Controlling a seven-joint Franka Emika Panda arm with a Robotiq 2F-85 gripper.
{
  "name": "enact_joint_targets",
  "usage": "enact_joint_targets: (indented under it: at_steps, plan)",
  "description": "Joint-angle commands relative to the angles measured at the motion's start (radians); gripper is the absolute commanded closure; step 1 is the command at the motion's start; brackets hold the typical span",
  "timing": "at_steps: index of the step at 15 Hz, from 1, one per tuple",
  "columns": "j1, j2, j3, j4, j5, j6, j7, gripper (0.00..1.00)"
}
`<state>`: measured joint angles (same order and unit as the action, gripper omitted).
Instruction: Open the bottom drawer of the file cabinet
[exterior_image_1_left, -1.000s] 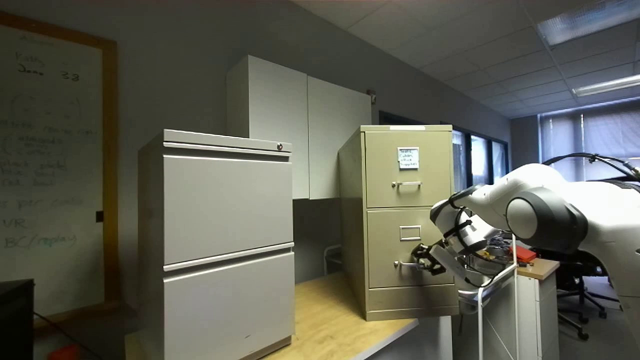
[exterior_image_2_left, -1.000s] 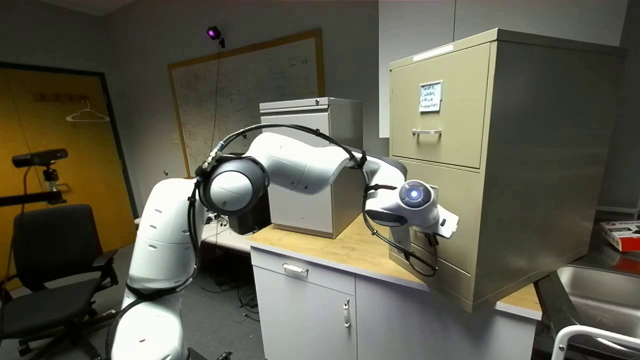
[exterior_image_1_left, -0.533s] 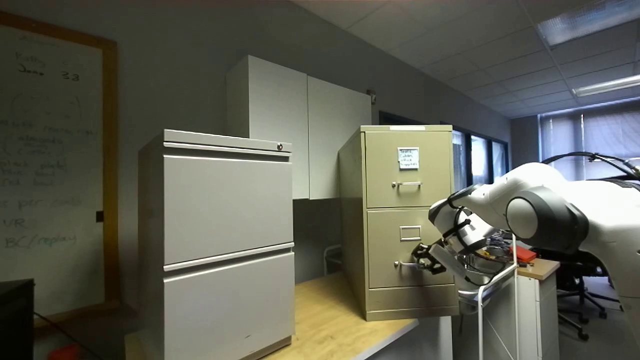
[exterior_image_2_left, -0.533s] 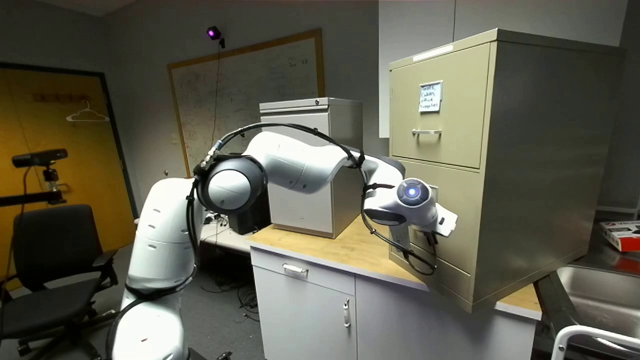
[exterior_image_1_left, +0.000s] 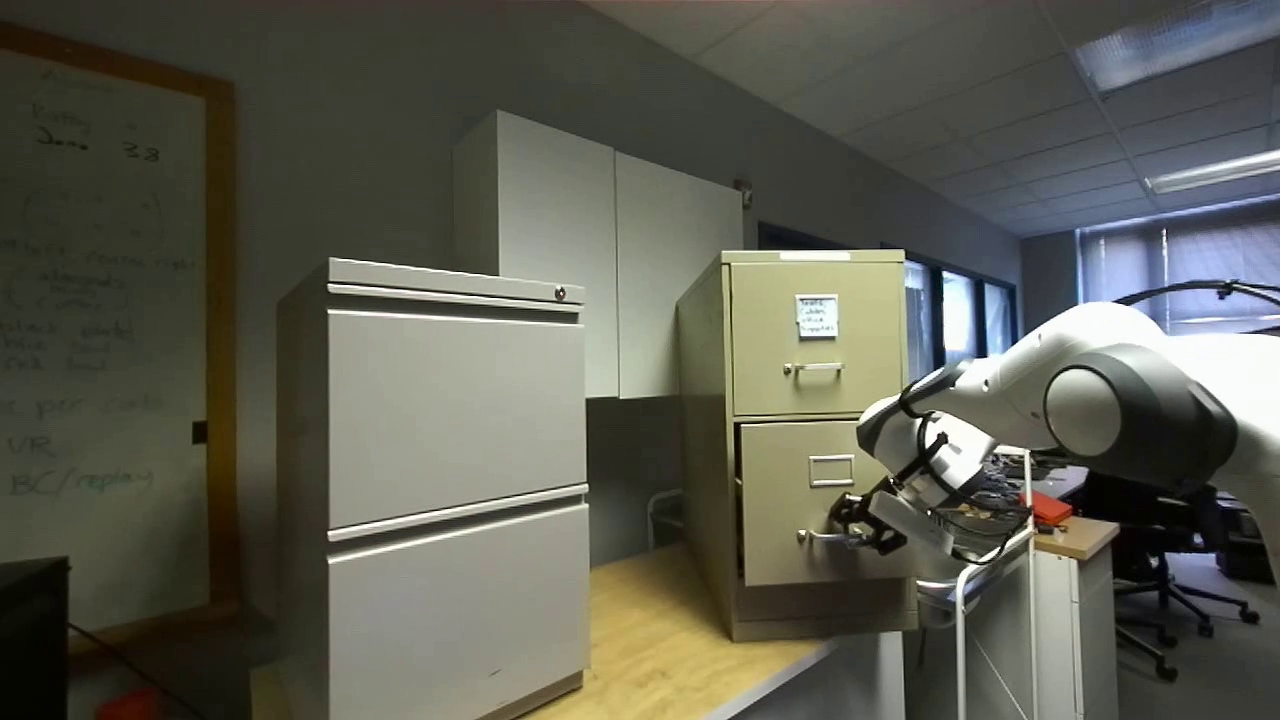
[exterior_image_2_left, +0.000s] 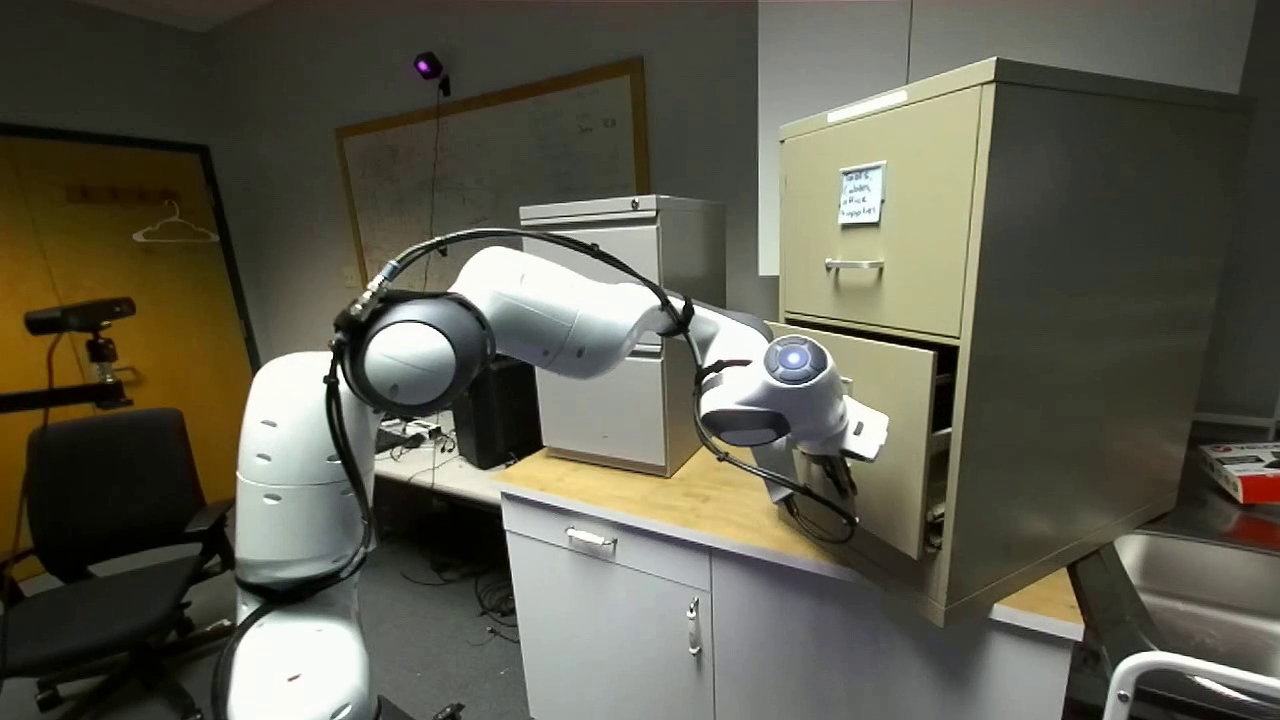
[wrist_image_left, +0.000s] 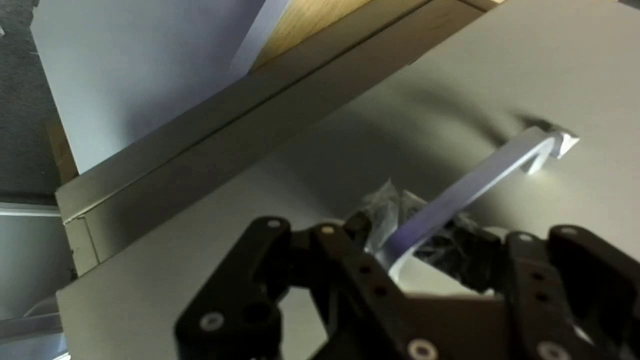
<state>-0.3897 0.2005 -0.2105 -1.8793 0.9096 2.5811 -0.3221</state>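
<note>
The black two-fingered gripper (wrist_image_left: 422, 242) holds the silver bar-shaped metal pull (wrist_image_left: 480, 177) near one end; its fingers stand only a little apart with the bar between them and appear clamped on it. In the wrist view the bar's free length runs off toward two o'clock. The bar stands proud of the drawer face, presumably why it can be taken from both sides for a straight outward pull.

Left to right in an exterior view, a light-grey metal cabinet with two wide panels (exterior_image_1_left: 455, 460) comes first, at nine o'clock and well apart, so it should not block the drawer. The pale wooden countertop (exterior_image_1_left: 645, 640) carries both cabinets. Next comes the tall, narrow tan metal file cabinet (exterior_image_1_left: 765, 395), a white paper sheet (exterior_image_1_left: 817, 316) near its twelve o'clock end. Its near corner juts past the countertop's front edge, likely giving the drawer free travel, though a hard tug might tip or drag it. Toward six o'clock, the deep, plain-fronted tan metal bottom drawer (exterior_image_1_left: 795, 505) is partly out, dark showing behind its nine o'clock edge; I judge more pull along the same line is needed. At three o'clock, the white jointed robot arm (exterior_image_1_left: 1085, 410) reaches in from the side, perhaps leaving itself room to draw back.
</note>
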Motion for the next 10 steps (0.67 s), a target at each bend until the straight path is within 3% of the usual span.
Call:
enact_joint_targets:
  at_steps: [1, 10]
  plan:
    - [0.025, -0.170, 0.008, -0.229, -0.005, -0.070, -0.093, 0.97]
    - [0.073, -0.438, -0.042, -0.538, -0.032, -0.076, -0.159, 0.97]
